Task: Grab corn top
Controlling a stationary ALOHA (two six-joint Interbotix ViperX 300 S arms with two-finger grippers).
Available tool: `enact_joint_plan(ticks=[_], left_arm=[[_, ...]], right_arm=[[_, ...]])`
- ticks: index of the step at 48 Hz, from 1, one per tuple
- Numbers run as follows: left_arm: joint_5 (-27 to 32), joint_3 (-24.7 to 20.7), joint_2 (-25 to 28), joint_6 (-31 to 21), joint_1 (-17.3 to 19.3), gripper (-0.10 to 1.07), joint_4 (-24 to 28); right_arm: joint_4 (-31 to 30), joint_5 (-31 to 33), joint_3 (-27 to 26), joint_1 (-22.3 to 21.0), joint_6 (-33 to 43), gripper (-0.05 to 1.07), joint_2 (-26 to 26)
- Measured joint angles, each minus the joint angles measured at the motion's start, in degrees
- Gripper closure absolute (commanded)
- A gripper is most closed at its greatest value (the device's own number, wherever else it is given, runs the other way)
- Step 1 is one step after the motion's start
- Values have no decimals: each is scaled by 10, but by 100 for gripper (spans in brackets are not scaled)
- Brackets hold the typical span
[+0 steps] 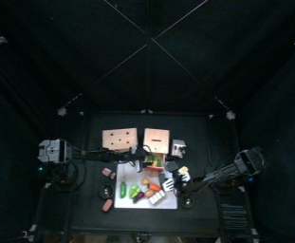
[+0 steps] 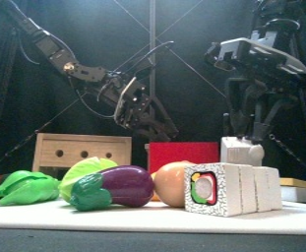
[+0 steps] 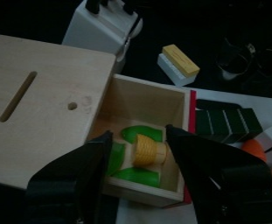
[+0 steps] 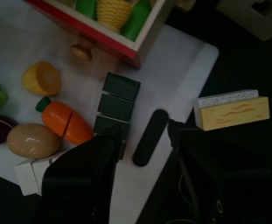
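Observation:
The corn [image 3: 146, 153] lies in the open drawer of a wooden box [image 3: 162, 94], a yellow cob end between green husk pieces. In the left wrist view my left gripper [image 3: 149, 164] hangs at a slant above it, open, one jaw on each side of the corn and not touching it. The right wrist view also catches the corn [image 4: 115, 10], in the red-edged drawer at the board's far side. My right gripper [image 4: 148, 179] is open and holds nothing, hovering over the white cutting board [image 4: 179, 61]. From the front, the left gripper [image 2: 149, 116] reaches down behind the toy food.
On the board lie a carrot [image 4: 66, 121], an onion [image 4: 31, 140] and a dark green sliced piece [image 4: 115, 105]. A yellow block [image 4: 233, 113] sits off the board. The box's slotted wooden top is beside the open drawer. An eggplant [image 2: 122, 185] stands at the front edge.

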Motion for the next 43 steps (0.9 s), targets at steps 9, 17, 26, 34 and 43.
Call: enact_joint_plan(ticks=[9, 17, 26, 34, 43], left_arm=[[0, 1, -15, 0, -3, 9, 0], [1, 25, -57, 1, -10, 9, 18], [1, 71, -91, 1, -55, 9, 63], [1, 92, -92, 2, -98, 9, 105], [2, 100, -90, 2, -121, 8, 111]], right_arm=[[0, 0, 0, 0, -1, 20, 0], [-1, 0, 0, 0, -1, 20, 0], [0, 0, 0, 0, -1, 20, 0], [0, 0, 0, -1, -1, 20, 0], [2, 0, 0, -1, -1, 20, 0]])
